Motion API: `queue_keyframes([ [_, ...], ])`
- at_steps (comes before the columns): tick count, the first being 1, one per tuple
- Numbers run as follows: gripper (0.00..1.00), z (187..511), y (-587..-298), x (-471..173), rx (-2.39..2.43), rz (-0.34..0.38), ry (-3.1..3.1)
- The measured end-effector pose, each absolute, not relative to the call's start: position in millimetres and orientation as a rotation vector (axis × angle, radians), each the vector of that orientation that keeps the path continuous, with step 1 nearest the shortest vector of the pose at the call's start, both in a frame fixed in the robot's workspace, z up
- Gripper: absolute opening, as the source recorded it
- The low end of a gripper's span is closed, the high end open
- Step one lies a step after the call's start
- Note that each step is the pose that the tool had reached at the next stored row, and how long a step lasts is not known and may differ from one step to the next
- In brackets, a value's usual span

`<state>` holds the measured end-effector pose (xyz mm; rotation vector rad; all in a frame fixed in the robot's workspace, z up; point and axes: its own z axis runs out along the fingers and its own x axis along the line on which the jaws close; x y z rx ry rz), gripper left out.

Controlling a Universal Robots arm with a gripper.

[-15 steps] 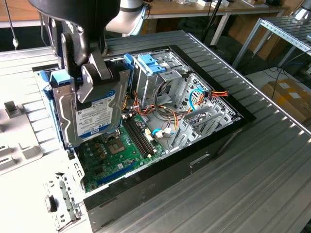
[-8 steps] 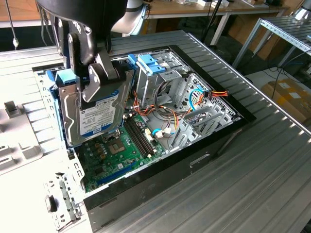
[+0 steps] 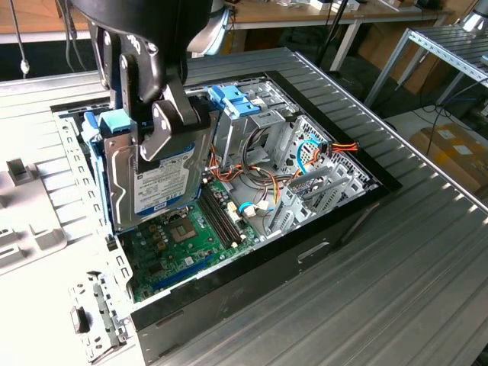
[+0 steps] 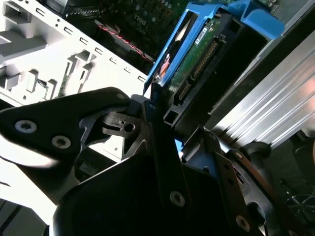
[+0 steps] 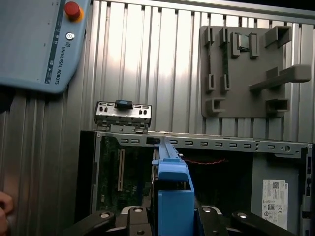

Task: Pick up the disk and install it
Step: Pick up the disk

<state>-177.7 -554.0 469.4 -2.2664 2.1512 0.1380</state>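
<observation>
The disk [image 3: 164,183] stands on edge — clamped between the fingers [image 3: 172,123].

Fine print, seemingly unreadable, sits on the disk [image 3: 162,181], a grey pendant [image 5: 39,39] and a white sticker [image 5: 274,201].

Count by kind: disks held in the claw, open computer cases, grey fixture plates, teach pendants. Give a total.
disk: 1
computer case: 1
grey fixture plate: 1
teach pendant: 1
Total: 4
</observation>
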Motion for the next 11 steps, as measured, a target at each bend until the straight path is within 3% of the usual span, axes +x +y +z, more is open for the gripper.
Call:
queue_keyframes([
  [11,0.36,469.4,-554.6,-169.7,-2.266,0.139,2.151],
])
